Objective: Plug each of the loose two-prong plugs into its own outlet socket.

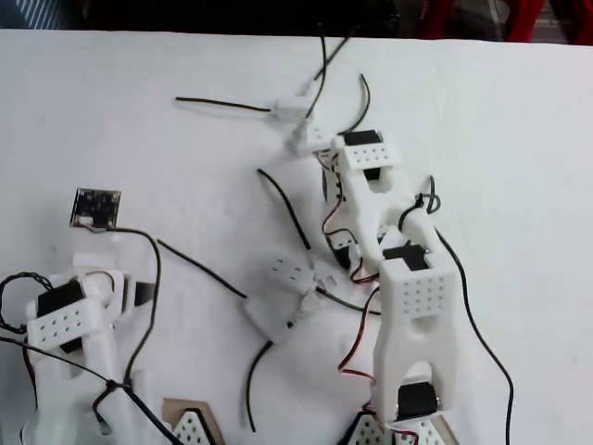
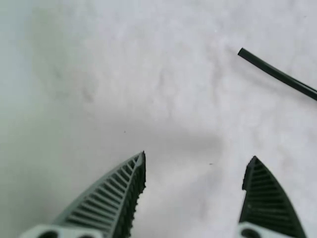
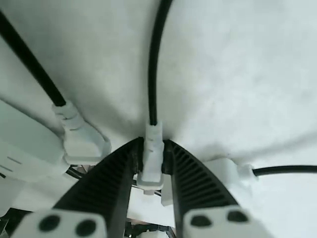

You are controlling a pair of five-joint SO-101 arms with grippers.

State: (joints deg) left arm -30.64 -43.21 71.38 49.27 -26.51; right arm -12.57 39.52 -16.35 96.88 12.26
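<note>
The loose plug (image 3: 151, 168) lies just beside the outlet block (image 3: 22, 144), pinched between the right gripper's (image 3: 152, 145) fingers. Its long axis is in line with them, cord running straight away. The left gripper (image 2: 198, 157), fingers spread over the table (image 2: 99, 74), is well apart from the block, so the right arm is nearer.

Over on one side the right arm (image 1: 408, 278) stretches long from the near edge toward the far middle of the table, elbow bent and wrist tipped down. The right gripper (image 3: 152, 144) is clamped tight on a plug (image 3: 151, 166), with both dark ribbed fingers (image 3: 193, 178) pressed against its sides. The left arm (image 1: 69, 324) sits folded up at the near left corner, and the left gripper (image 2: 198, 157) faces the table with its jaws spread wide apart.
</note>
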